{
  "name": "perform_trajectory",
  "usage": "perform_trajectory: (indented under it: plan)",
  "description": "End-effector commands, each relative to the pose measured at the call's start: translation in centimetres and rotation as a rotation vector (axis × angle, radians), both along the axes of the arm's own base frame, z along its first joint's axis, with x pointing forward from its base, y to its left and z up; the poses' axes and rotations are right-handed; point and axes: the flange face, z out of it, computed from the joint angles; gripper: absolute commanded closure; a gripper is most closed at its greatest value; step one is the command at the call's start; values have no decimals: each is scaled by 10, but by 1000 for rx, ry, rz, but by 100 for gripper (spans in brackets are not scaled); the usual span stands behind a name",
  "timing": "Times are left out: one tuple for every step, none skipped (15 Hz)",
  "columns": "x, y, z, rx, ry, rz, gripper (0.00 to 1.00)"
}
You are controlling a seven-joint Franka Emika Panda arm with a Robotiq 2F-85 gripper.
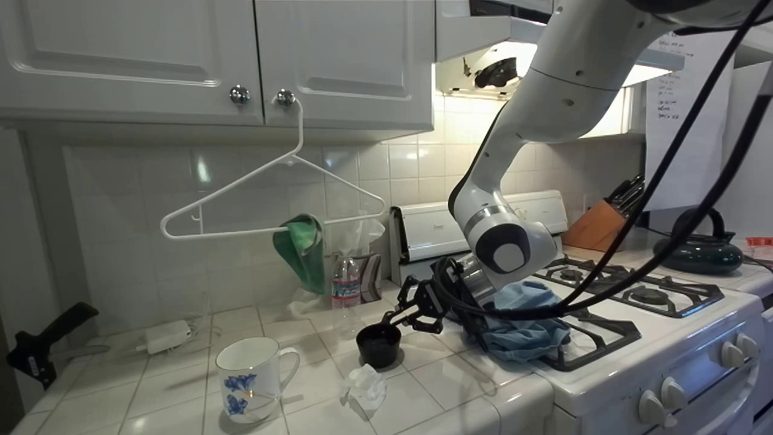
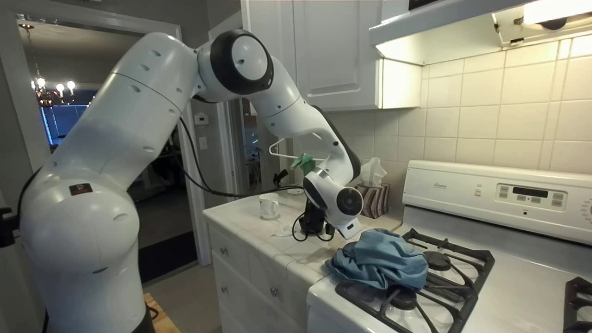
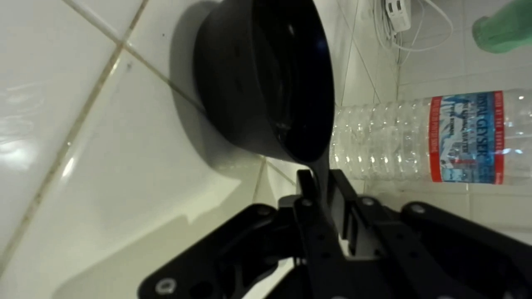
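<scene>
In an exterior view, a blue-flowered mug [image 1: 247,377] stands on the tiled surface [image 1: 163,396], then a Crystal Geyser bottle [image 1: 346,289], crumpled tissue [image 1: 367,388], and just behind that a black measuring cup [image 1: 377,346], its handle [image 3: 320,167] pinched by the end effector [image 3: 323,185], near a blue cloth [image 1: 526,326].

1. White panelled cabinets [image 1: 350,54] with round metal knobs [image 1: 240,95] above a tiled wall [image 1: 423,169]
2. A white-tiled bench [image 1: 163,393] with drawers [image 2: 229,252], a white stove [image 2: 522,296] adjoining it
3. A lit range hood [image 2: 434,30] warming the tiles yellowish
4. A grey wall [image 2: 212,171] with a doorway [image 2: 198,231] onto a dim room [image 2: 162,194]: glowing chandelier [image 2: 47,98], bluish window [image 2: 69,122]
</scene>
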Motion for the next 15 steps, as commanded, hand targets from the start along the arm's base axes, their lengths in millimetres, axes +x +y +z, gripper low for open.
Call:
perform_trajectory:
  plan:
    - [7, 2, -2, 17, 11, 0, 85]
    - [7, 2, -2, 18, 12, 0, 85]
    - [6, 2, -2, 18, 12, 0, 86]
    - [6, 2, -2, 18, 13, 0, 88]
    - [6, 2, -2, 18, 14, 0, 92]
    - [6, 2, -2, 18, 14, 0, 97]
    - [6, 2, -2, 19, 15, -1, 100]
    - [6, 2, -3, 18, 15, -1, 98]
    - [6, 2, -3, 19, 16, -1, 100]
    - [6, 3, -3, 19, 17, -1, 99]
    - [6, 3, -3, 20, 17, -1, 100]
    - [6, 3, -4, 20, 18, -1, 99]
    - [6, 2, -4, 20, 19, -1, 100]
    - [5, 2, -4, 20, 19, -1, 100]
    - [5, 2, -4, 21, 19, 0, 100]
